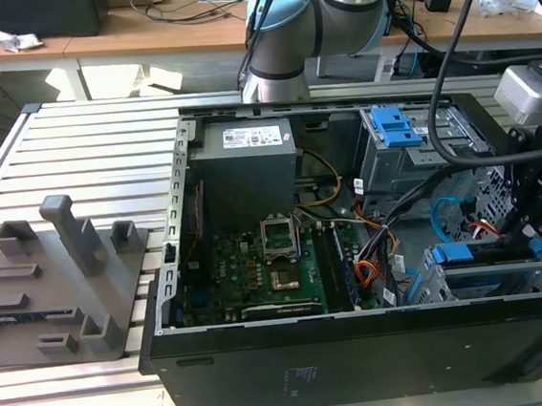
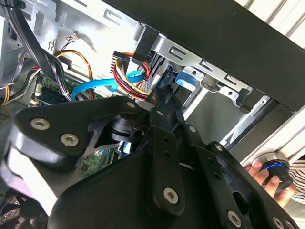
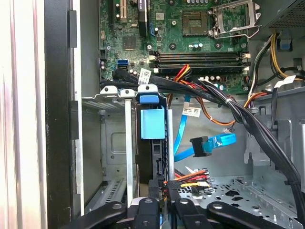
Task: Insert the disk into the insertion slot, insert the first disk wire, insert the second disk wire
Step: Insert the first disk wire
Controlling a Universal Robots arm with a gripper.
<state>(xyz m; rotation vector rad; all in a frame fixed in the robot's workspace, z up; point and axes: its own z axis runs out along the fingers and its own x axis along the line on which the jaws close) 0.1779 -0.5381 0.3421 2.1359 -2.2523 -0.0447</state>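
The disk stands in the insertion slot, a silver cage, with a blue carrier on its end. In the exterior view, the disk lies at the case's right end under my gripper. My gripper is shut on the dark plug of the first disk wire, right at the disk's edge. In the first wrist view, that orange-red wire runs to the plug between my gripper's fingers. The second disk wire, light blue, hangs loose beside it, its dark plug free.
A thick black wire bundle crosses above the cage. The motherboard and power supply fill the case's left half. A darker cage with a blue clip sits at the back. A grey fixture stands on the table. A hand holding a round device is near the case.
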